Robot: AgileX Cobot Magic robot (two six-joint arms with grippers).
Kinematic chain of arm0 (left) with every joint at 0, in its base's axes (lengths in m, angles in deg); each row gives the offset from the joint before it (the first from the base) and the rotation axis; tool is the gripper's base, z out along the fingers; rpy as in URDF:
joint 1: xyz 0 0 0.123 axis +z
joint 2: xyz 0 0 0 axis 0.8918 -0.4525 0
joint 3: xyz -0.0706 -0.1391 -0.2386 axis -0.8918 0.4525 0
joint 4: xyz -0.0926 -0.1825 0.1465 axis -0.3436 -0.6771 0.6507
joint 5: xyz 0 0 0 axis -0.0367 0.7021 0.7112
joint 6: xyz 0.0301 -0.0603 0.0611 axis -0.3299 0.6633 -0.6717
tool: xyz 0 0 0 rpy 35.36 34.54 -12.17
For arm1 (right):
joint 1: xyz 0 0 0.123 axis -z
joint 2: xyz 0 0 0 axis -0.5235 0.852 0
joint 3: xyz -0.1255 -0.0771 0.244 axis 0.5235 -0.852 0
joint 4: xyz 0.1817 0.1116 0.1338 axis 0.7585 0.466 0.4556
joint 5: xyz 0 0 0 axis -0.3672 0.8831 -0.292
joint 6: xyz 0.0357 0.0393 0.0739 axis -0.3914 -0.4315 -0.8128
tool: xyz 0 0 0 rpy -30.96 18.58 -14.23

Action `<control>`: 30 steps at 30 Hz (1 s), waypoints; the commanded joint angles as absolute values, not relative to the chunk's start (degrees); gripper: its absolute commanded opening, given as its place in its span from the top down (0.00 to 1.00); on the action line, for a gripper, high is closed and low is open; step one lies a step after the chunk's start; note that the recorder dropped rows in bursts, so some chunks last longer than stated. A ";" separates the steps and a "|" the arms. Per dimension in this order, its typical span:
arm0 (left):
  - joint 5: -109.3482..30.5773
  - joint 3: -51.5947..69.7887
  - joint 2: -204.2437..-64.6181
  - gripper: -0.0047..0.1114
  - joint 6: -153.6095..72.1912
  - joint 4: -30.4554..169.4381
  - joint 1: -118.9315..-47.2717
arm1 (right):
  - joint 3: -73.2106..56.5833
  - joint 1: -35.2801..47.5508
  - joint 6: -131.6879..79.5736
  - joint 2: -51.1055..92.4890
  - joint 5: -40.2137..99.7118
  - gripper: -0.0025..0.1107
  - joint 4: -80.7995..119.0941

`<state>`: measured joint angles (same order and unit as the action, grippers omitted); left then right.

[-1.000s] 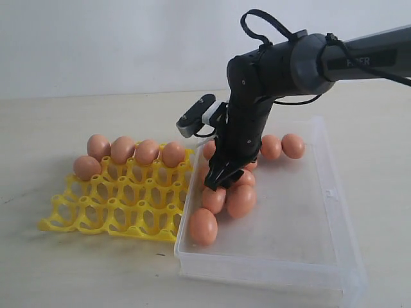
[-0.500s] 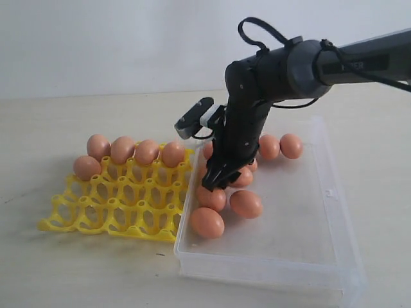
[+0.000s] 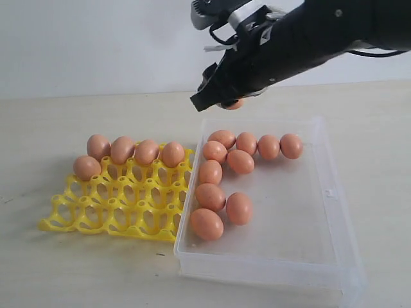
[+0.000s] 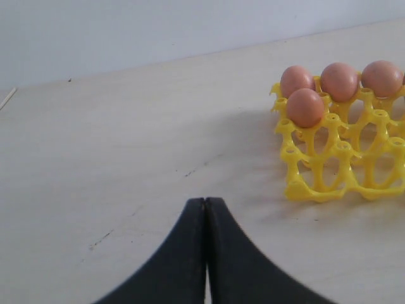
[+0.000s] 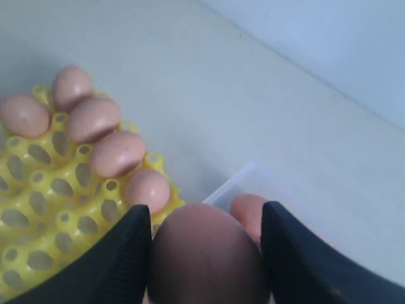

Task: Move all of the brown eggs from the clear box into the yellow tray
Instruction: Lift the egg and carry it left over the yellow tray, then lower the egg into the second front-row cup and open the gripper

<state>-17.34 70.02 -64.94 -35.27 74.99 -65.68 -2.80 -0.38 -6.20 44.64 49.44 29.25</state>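
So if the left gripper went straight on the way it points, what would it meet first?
Probably just the bare table; the yellow tray sits off to one side of that line.

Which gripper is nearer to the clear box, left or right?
Right. The right gripper hangs over the clear box's far rim, holding a brown egg. The left gripper is shut above the table, facing the yellow tray; no box shows in its view.

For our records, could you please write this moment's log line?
right end effector: holds egg aloft; tray: five eggs; box: ten eggs; left end effector: shut
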 commanded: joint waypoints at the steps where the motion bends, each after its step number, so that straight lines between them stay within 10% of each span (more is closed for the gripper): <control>1: -17.69 69.79 -64.62 0.96 -35.01 74.93 -65.96 | -12.56 -0.42 -3.86 38.13 32.11 0.98 35.39; 30: -17.69 69.79 -64.62 0.96 -35.01 74.93 -65.96 | -19.29 -11.78 -38.81 50.38 -7.68 0.98 10.91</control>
